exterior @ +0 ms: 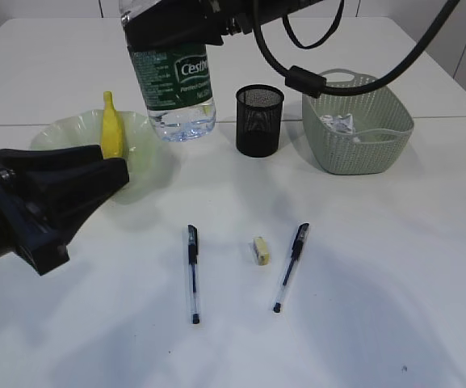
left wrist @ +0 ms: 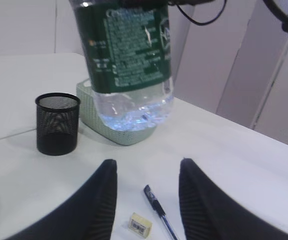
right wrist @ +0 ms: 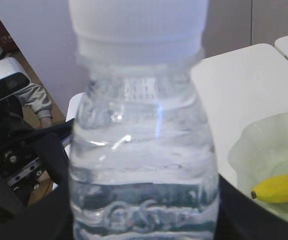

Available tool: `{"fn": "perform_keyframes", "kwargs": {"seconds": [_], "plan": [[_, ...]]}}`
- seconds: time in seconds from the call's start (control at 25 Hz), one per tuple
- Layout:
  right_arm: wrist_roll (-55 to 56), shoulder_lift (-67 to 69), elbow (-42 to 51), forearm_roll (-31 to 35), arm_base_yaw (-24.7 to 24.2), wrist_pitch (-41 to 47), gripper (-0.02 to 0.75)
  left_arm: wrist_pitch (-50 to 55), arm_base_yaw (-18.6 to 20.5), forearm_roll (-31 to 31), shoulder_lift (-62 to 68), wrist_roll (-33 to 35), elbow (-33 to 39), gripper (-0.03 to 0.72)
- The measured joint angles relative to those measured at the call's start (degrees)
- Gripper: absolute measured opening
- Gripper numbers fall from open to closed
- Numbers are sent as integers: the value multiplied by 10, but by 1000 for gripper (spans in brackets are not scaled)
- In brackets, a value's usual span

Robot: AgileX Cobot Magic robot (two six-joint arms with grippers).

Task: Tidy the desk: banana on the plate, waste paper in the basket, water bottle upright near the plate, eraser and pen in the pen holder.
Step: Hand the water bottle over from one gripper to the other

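Note:
My right gripper (exterior: pixel 172 32) is shut on the water bottle (exterior: pixel 174 90), which hangs upright above the desk (exterior: pixel 362 323) beside the plate (exterior: pixel 59 133). The right wrist view shows the bottle (right wrist: pixel 141 150) filling the gap between the dark fingers (right wrist: pixel 236 215). The banana (exterior: pixel 111 129) lies on the plate. The waste paper (exterior: pixel 342 125) sits in the basket (exterior: pixel 358 153). Two pens (exterior: pixel 193 273) (exterior: pixel 290 267) and the eraser (exterior: pixel 261 250) lie on the desk in front of the pen holder (exterior: pixel 259 120). My left gripper (left wrist: pixel 146 162) stands open and empty, facing a pen (left wrist: pixel 158 212) and the eraser (left wrist: pixel 140 224).
The left arm's dark body (exterior: pixel 23 218) covers the desk's front left and overlaps the plate's front rim. Black cables (exterior: pixel 297 77) from the right arm hang over the back, near the basket. The desk's far edge runs behind the basket.

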Motion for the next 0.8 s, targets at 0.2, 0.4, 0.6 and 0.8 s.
{"fn": "perform_keyframes", "kwargs": {"seconds": [0.2, 0.4, 0.6, 0.8], "plan": [[-1, 0, 0, 0, 0, 0, 386, -97, 11, 57, 73, -23, 0, 286], [-5, 0, 0, 0, 0, 0, 386, -138, 71, 119, 146, -48, 0, 269], [-9, 0, 0, 0, 0, -1, 386, -142, 103, 137, 153, -50, 0, 263], [-16, 0, 0, 1, 0, -1, 386, -142, 104, 129, 153, -51, 0, 262]]}}
